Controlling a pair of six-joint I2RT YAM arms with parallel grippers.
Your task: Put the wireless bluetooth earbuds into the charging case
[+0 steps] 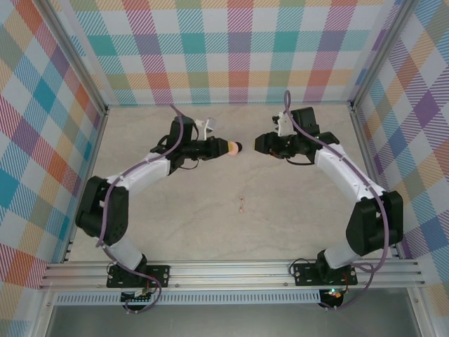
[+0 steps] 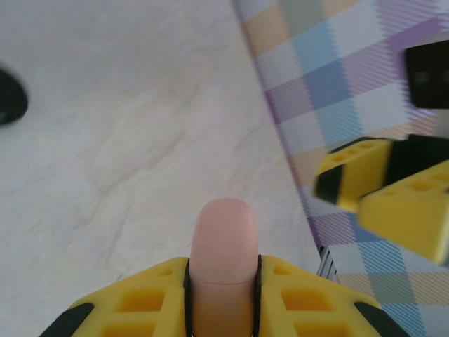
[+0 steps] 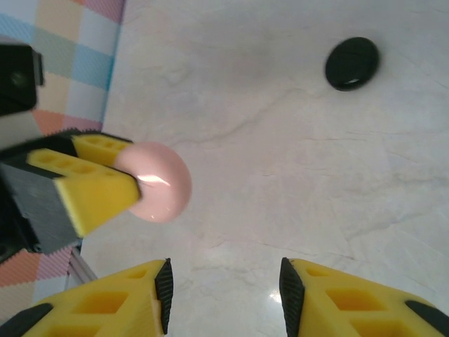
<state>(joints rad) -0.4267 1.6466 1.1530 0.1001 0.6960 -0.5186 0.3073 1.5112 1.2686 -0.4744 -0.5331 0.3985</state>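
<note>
You will find the earbuds (image 1: 242, 203) as a tiny pale pink mark lying on the bare surface (image 1: 280, 232), about midway between the two arms and nearer the bases than either set of jaws. At this size you cannot tell how many buds make up that mark or how they are turned. Nothing touches them. Well above them in the top view, the left jaws are closed on the pink puck (image 1: 230, 147). The left wrist view shows the puck (image 2: 223, 239) edge-on, pinched between the two yellow fingers (image 2: 140, 302), with its rounded end standing out beyond the tips. The right wrist view shows the same puck (image 3: 158, 182) by its round face, gripped from the left side of that picture and held clear of the surface. The right jaws stand wide, with nothing between them and bare surface showing through the gap. They face the left jaws across a short space, near the puck but apart from it. Note that the black puck (image 3: 352, 63) lies flat on the surface by itself, well apart from both sets of jaws. It also shows at the left edge of the left wrist view (image 2: 8, 98). The left arm (image 1: 140, 172) and right arm (image 1: 344, 175) both reach inward toward the middle of the surface, within the plaid walls (image 1: 231, 49).
</note>
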